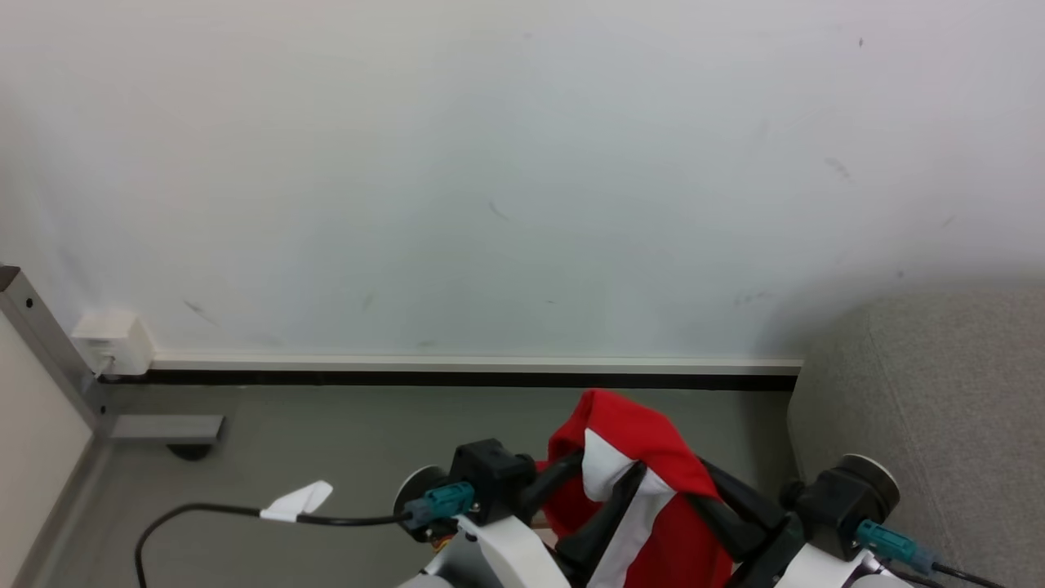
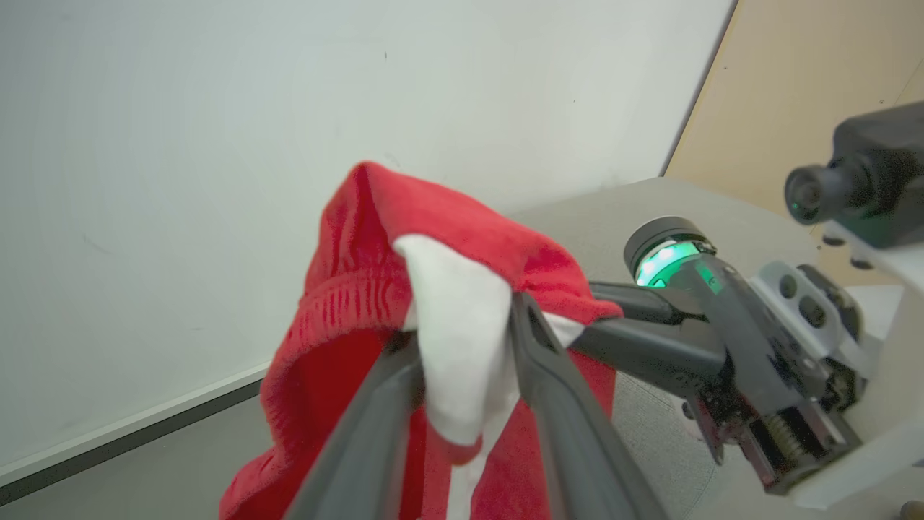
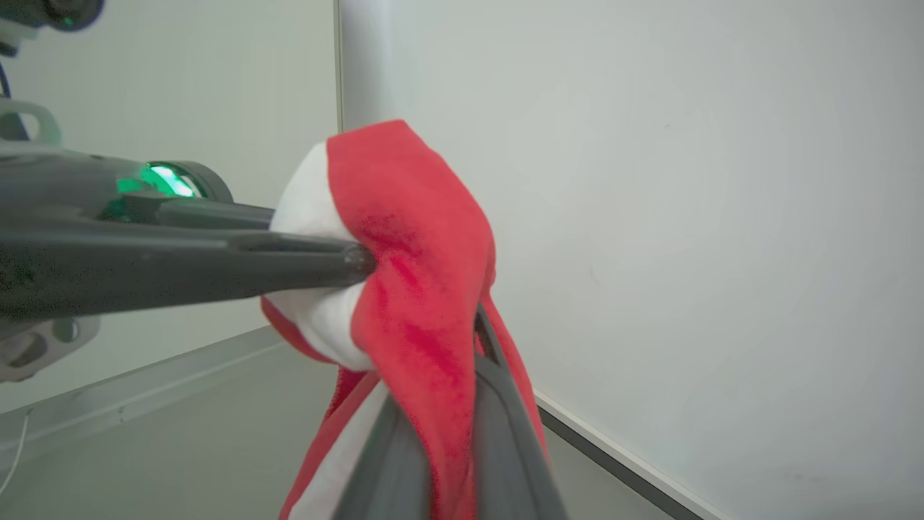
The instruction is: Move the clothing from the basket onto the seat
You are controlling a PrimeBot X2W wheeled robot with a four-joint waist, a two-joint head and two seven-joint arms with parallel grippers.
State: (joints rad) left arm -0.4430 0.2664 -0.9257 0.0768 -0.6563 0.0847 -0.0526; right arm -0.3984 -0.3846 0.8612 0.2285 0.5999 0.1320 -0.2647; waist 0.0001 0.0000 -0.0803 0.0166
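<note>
Red garment (image 1: 645,457): white-striped, held up in the air between both grippers, above the floor (image 1: 367,441) and just left of the seat; none of it lies on the seat yet.
Left gripper (image 2: 462,325): the fingers stand a little apart with the white fold bunched between them. I cannot tell whether they press on it or have let go.
Right gripper (image 2: 588,318): clenched on the garment's red edge, coming in from the side across my left fingers.
Why both: I read this as a handover. The right arm sits nearer the seat, so it takes the garment for the carry.
Seat (image 1: 939,408): grey woven corner at my right, close beside the right wrist.
Next: I would free the left fingers fully before swinging right, or the fold will drag.
Risk: a thin pinch on soft fabric may slip.
</note>
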